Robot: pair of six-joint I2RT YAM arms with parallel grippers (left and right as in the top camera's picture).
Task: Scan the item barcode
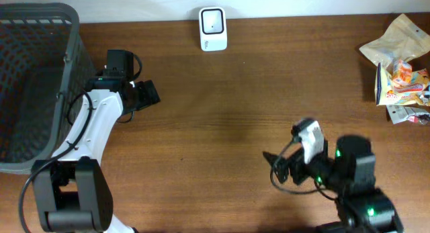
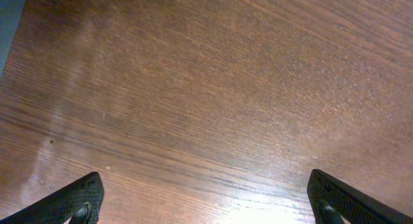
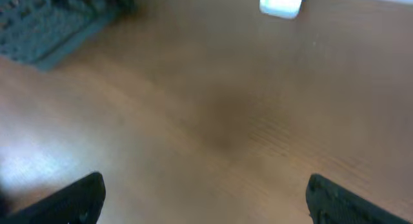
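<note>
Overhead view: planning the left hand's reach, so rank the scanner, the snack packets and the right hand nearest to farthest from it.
1. The scanner, back edge, beyond the left hand.
2. The right hand, front right.
3. The snack packets, far right edge.

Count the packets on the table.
2 clearly, both at the right edge: a tan packet, a colourful packet against it. A scrap under those may be a third; the frame cuts the pile.

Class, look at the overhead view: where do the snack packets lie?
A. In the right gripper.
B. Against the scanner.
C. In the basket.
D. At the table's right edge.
D: the packets lie piled at the right edge of the table, far from the scanner.
</note>
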